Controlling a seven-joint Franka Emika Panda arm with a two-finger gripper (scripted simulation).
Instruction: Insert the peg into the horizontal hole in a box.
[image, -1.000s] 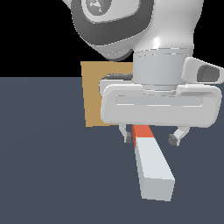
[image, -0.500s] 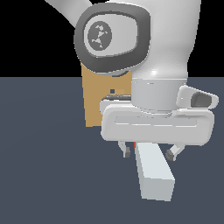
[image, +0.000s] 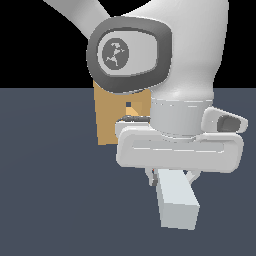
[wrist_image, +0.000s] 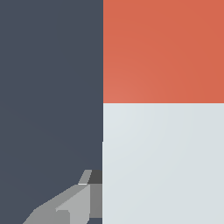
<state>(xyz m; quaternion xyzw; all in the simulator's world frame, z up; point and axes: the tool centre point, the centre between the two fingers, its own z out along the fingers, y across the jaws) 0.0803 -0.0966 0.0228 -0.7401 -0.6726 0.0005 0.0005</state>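
Half the peg (image: 176, 200) hidden under arm.

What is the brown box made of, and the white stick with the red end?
The box looks like cardboard or light wood: flat, matte tan, no shine. The peg looks like smooth painted plastic, pale grey-white and red. It's a simulator render, so that's only a guess.
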